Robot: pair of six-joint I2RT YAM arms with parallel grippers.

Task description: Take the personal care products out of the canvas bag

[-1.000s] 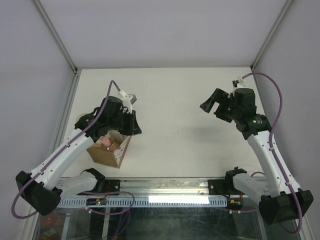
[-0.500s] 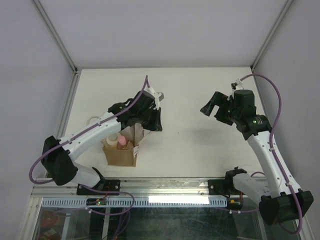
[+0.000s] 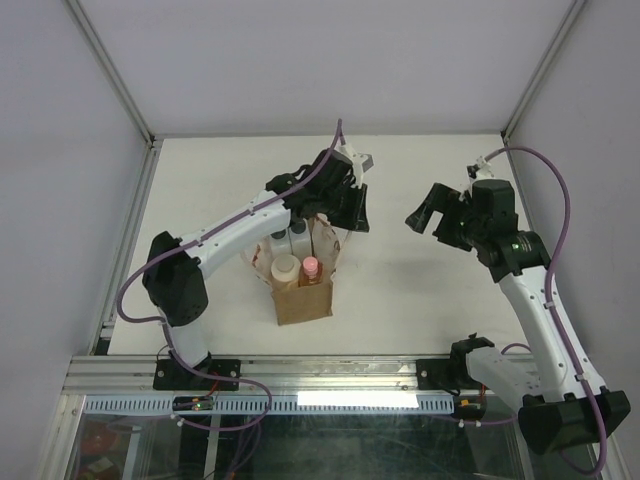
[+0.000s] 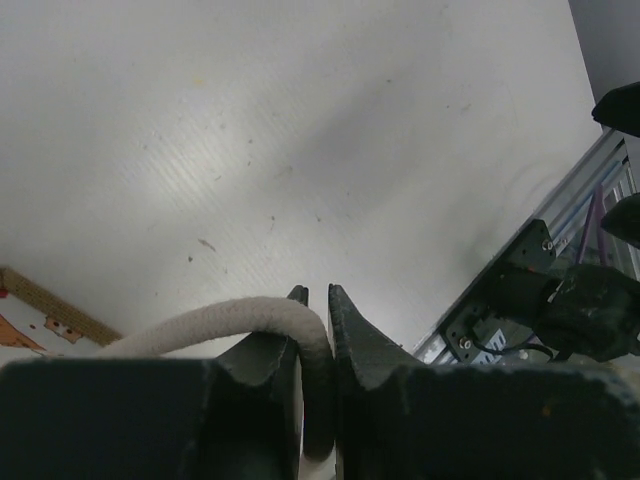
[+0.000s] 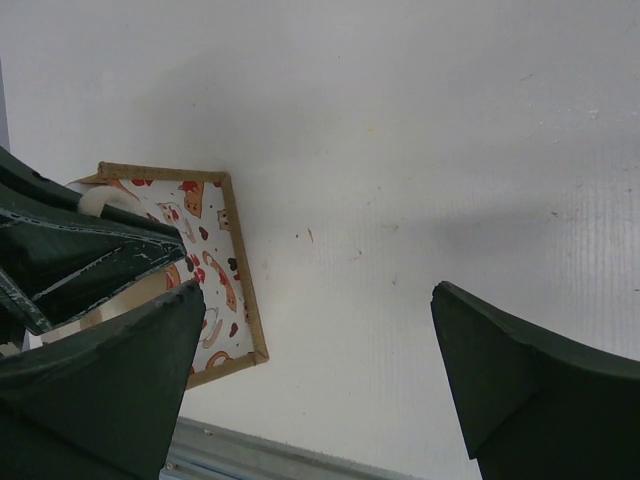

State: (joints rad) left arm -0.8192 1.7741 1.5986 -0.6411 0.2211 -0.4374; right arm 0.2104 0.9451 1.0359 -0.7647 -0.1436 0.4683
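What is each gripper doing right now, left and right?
Left gripper: closed on the white loop handle of the canvas bag.
Right gripper: open, holding nothing.

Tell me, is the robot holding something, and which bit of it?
The left jaws are shut on the white loop handle of the canvas bag. The right jaws are open, holding nothing.

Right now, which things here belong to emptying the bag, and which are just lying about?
Job: bag; handle, pinched in the shut left tool; orange bottle; cream bottle; white bottle; second white bottle; right tool, open.
Just there: table; cables; rail.
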